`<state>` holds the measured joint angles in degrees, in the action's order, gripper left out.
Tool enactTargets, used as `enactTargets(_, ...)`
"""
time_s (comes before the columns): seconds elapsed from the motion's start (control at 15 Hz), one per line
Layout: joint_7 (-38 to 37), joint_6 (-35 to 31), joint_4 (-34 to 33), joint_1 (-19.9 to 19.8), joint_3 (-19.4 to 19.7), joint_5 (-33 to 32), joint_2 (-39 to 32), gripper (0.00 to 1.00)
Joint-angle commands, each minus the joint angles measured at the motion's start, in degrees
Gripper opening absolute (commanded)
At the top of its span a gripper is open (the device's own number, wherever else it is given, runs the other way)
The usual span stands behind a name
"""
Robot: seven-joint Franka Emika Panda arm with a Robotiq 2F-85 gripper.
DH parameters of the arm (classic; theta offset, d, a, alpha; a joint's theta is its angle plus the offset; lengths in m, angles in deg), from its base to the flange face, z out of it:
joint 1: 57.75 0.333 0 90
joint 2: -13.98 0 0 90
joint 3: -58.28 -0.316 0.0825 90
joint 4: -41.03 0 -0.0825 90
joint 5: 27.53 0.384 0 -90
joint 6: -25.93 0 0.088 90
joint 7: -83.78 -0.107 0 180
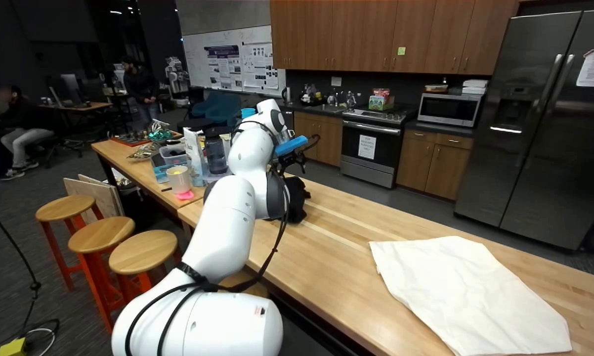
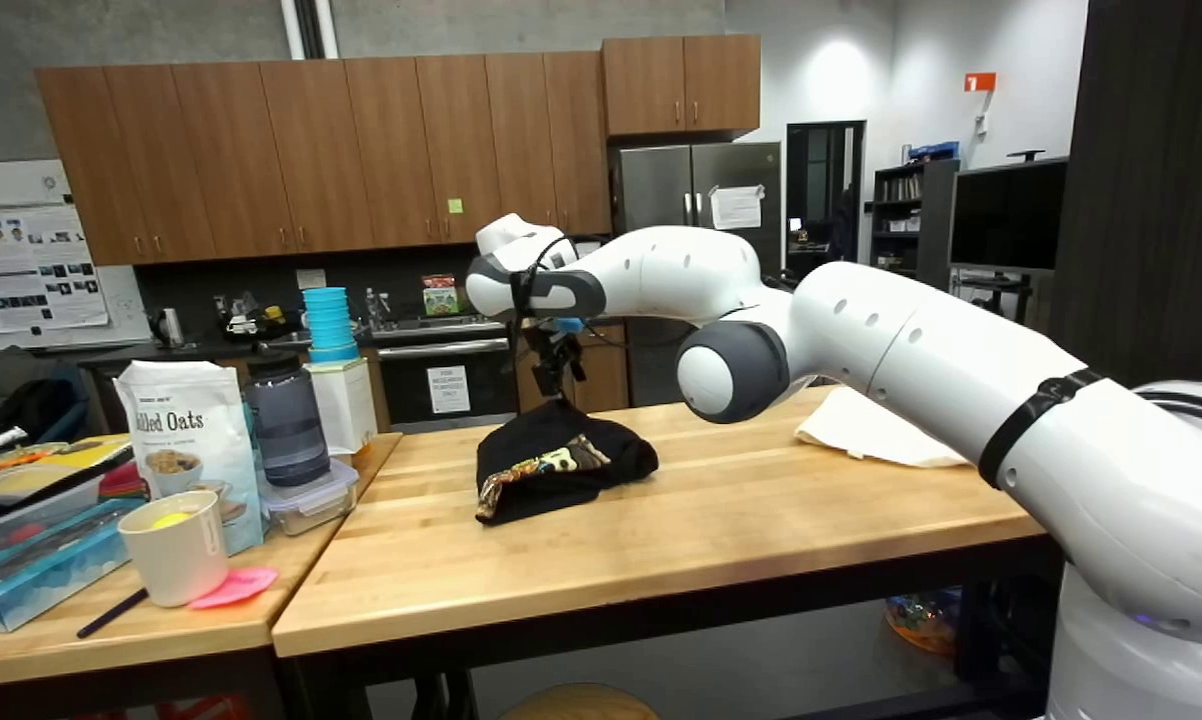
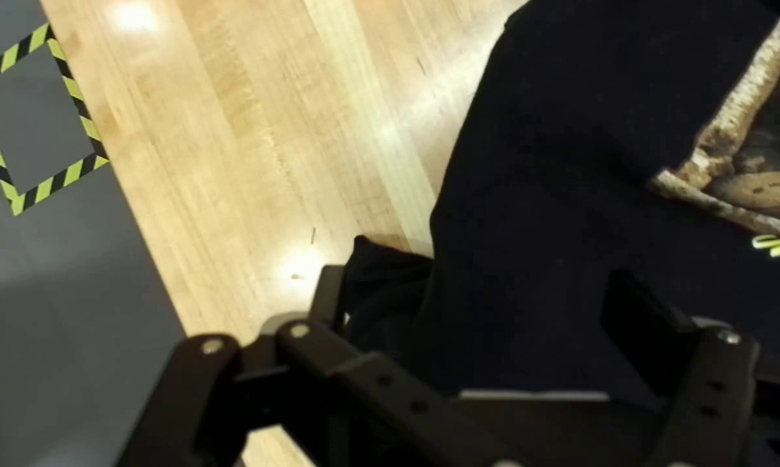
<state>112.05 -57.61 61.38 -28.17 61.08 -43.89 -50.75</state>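
Note:
My gripper (image 3: 477, 288) stands open above a black cloth garment (image 3: 526, 214) in the wrist view, its two fingers (image 3: 328, 292) wide apart. Only dark fabric shows beneath the gap, and nothing is gripped. In an exterior view the gripper (image 2: 559, 382) points down just over the top of the bunched garment (image 2: 601, 450), which has a colourful print along its near side. Whether the fingertips touch the cloth is hard to tell. The arm hides part of the garment (image 1: 297, 198) in an exterior view, where it shows as a dark heap.
A cream cloth (image 1: 465, 291) lies flat farther along the wooden table (image 1: 326, 257). On the adjoining table stand a mug (image 2: 176, 550), an oats bag (image 2: 186, 430), a dark bottle (image 2: 286, 425) and several containers. Stools (image 1: 144, 252) line one side. The table edge (image 3: 140, 227) is close to the gripper.

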Motion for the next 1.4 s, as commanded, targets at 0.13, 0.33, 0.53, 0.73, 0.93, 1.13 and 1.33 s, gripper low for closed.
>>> enactTargets(0.13,-2.29,0.75,1.81,-4.08,-6.46,9.75,2.72,1.0)
enactTargets(0.33,1.23,0.17,2.13,-6.61,-10.55,15.01,2.35,1.0)
enactTargets(0.53,5.85,2.3,1.0,-9.01,-14.39,19.77,1.3,1.0)
enactTargets(0.73,8.87,6.62,0.65,-10.34,-16.04,22.4,0.56,1.0)
enactTargets(0.93,10.7,11.32,0.53,-10.59,-15.74,22.28,0.1,1.0)
enactTargets(1.13,12.14,14.98,0.05,-10.36,-15.39,21.87,-0.64,1.0)
enactTargets(1.33,12.94,17.05,-0.18,-9.5,-14.27,20.4,-1.19,1.0)
